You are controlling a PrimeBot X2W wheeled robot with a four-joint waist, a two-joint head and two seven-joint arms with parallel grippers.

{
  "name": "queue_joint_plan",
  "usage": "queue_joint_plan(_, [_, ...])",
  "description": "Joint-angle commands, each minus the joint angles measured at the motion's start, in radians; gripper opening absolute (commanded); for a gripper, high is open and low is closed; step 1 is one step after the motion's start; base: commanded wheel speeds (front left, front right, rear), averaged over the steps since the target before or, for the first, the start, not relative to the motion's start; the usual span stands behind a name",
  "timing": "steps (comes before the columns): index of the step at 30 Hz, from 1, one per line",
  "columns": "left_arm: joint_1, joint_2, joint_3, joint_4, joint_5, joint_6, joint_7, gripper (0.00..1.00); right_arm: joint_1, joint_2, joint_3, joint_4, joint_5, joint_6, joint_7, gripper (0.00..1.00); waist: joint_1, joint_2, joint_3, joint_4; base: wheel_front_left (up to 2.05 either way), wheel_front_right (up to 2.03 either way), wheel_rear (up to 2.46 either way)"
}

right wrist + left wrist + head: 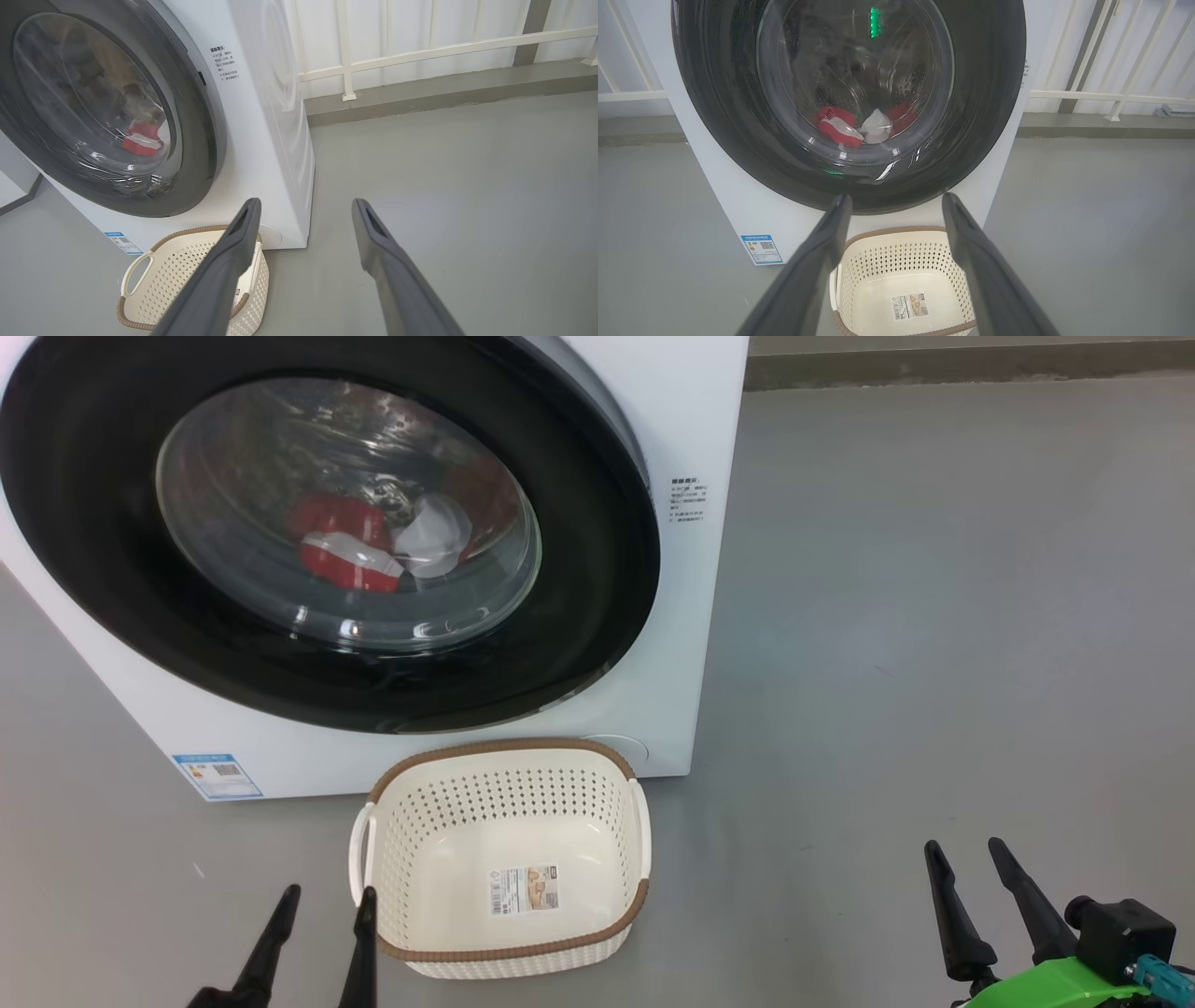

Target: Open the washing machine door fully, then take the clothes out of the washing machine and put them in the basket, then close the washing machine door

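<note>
Grey floor, white railing behind. Left gripper: fingers were spread, nothing held, low at the near left corner of the basket. Right gripper: fingers were spread, nothing held, over bare floor well right of the basket. Basket: stood on the floor just before the washing machine. Washing machine door: was shut. Clothes: lay inside, seen through the door glass.

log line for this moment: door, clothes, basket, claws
door: not swung open | clothes: inside machine | basket: empty, on floor in front | left claw: open, free | right claw: open, free
</note>
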Motion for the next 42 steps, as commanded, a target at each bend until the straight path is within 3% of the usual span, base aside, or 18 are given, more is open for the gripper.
queue_joint_plan(1, [-0.004,0.01,0.037,-0.018,0.034,-0.006,-0.017,1.0,0.001,-0.013,0.02,-0.027,-0.03,0.006,-0.018,1.0,0.0,0.0,0.0,0.0,0.0,0.0,0.0])
queue_joint_plan(20, [-0.009,0.008,0.044,-0.017,0.014,-0.022,-0.021,1.0,0.005,-0.002,0.003,-0.044,-0.033,0.006,-0.022,1.0,0.0,0.0,0.004,-0.002,0.0,0.0,0.0])
queue_joint_plan(21, [-0.01,0.008,0.042,-0.02,0.01,-0.022,-0.021,1.0,0.003,0.0,0.008,-0.045,-0.024,0.006,-0.022,0.69,0.0,0.0,0.005,-0.001,0.0,0.0,0.0])
queue_joint_plan(22, [-0.011,0.008,0.041,-0.022,0.007,-0.022,-0.021,1.0,-0.002,0.001,0.012,-0.047,-0.015,0.006,-0.022,0.3,0.0,0.0,0.009,-0.001,0.0,0.0,0.0])
queue_joint_plan(23, [-0.014,0.008,0.04,-0.026,0.005,-0.022,-0.021,1.0,-0.01,0.003,0.017,-0.052,-0.004,0.006,-0.022,0.04,0.0,0.0,0.015,-0.001,0.0,0.0,0.0])
queue_joint_plan(24, [-0.017,0.008,0.04,-0.028,0.002,-0.022,-0.021,1.0,-0.019,0.004,0.024,-0.055,0.007,0.006,-0.022,0.0,0.0,0.0,0.018,-0.001,0.0,0.0,0.0])
queue_joint_plan(32, [-0.053,0.008,0.027,-0.049,-0.024,-0.024,-0.021,1.0,-0.146,0.013,0.048,-0.083,0.109,0.006,-0.022,0.0,0.0,0.0,0.075,0.008,0.0,0.0,0.0])
queue_joint_plan(42, [-0.127,0.008,-0.001,-0.068,-0.061,-0.031,-0.021,1.0,-0.414,-0.008,0.072,-0.073,0.24,0.006,-0.022,0.0,0.0,0.0,0.169,0.064,0.0,0.0,0.0])
